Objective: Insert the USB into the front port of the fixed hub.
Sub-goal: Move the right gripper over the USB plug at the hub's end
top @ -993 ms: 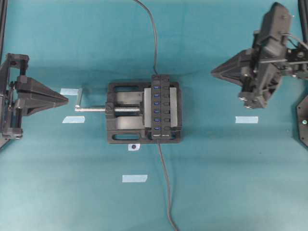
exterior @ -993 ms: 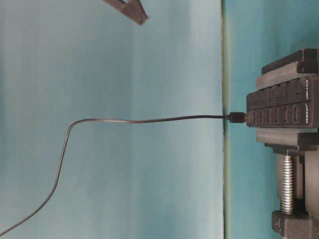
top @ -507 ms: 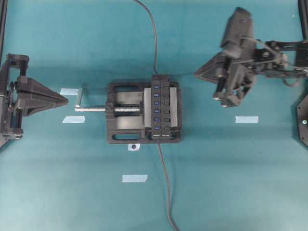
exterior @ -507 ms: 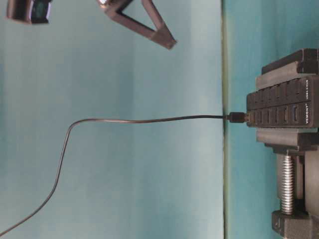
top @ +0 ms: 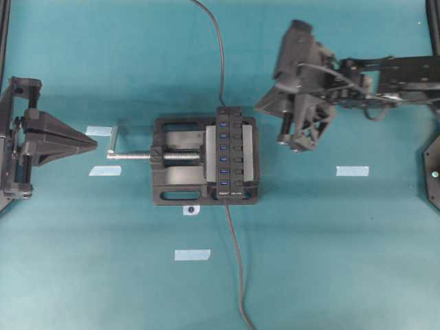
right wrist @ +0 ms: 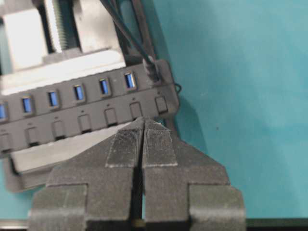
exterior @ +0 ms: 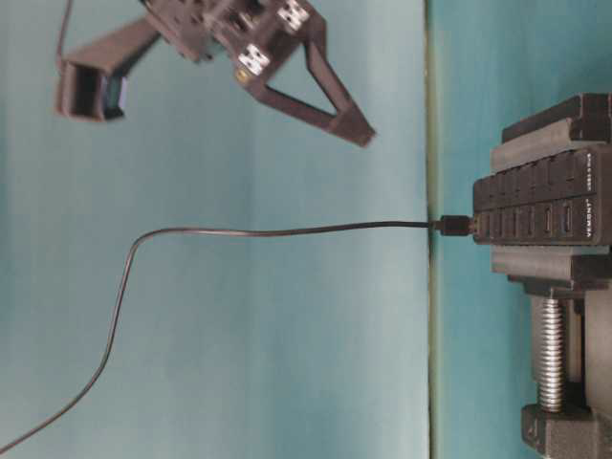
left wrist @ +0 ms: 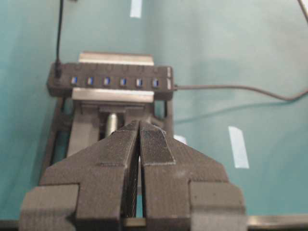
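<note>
- A black bench vise [top: 185, 168] sits in the middle of a teal table [top: 330, 261], seen from overhead, with its silver screw handle [top: 127, 155] pointing left.
- The hub [top: 230, 152], a long narrow black bar with a row of blue ports, is clamped in the vise.
- One thin dark cable [top: 214, 38] leaves the hub's far end toward the top edge; another cable [top: 237, 265] leaves its near end toward the bottom edge.
- At table level, a small black plug [exterior: 452, 226] sits against the end of the hub, its cable trailing away in a loose curve.
- The right gripper [top: 260, 106] hovers just right of the hub's far end, fingers pressed together, holding nothing.
- The left gripper [top: 94, 142] waits at the left edge, well apart from the vise, fingers also together and empty.
- Pale tape strips [top: 352, 170] lie on the table.
</note>
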Robot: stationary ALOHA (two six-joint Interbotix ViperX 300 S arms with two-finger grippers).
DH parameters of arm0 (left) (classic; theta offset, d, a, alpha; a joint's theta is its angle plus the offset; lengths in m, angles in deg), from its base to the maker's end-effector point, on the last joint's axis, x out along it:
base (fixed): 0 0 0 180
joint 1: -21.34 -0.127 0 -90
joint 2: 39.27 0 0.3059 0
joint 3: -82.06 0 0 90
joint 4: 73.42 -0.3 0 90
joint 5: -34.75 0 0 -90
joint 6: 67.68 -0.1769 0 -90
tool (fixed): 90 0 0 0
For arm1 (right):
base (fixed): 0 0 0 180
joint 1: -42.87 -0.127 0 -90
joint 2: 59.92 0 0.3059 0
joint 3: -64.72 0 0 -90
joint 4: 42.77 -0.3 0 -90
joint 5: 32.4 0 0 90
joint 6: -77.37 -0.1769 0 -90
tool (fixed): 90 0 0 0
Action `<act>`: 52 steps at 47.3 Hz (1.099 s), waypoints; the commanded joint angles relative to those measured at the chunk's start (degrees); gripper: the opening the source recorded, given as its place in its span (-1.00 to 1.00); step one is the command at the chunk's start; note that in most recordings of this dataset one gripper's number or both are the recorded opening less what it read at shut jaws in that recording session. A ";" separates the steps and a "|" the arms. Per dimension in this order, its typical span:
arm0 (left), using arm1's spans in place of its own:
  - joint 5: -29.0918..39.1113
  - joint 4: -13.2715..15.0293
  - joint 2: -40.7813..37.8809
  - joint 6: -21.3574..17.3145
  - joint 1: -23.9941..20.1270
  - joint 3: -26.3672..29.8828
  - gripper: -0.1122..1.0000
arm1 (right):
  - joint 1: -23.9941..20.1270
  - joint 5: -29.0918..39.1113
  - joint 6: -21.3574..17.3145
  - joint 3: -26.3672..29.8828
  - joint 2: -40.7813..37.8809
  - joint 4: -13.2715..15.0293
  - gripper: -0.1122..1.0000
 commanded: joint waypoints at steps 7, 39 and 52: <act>-0.18 -0.18 -0.09 0.00 -0.09 1.05 -0.80 | 0.18 -0.70 2.64 3.16 -1.85 0.09 -0.90; -0.26 -0.18 0.00 0.00 -0.09 0.79 -0.80 | 0.18 -5.01 3.43 4.39 -5.71 0.09 -0.90; -0.18 -0.18 -0.09 -0.09 -0.09 0.79 -0.80 | 0.35 -7.65 3.16 4.04 -6.42 0.09 -0.83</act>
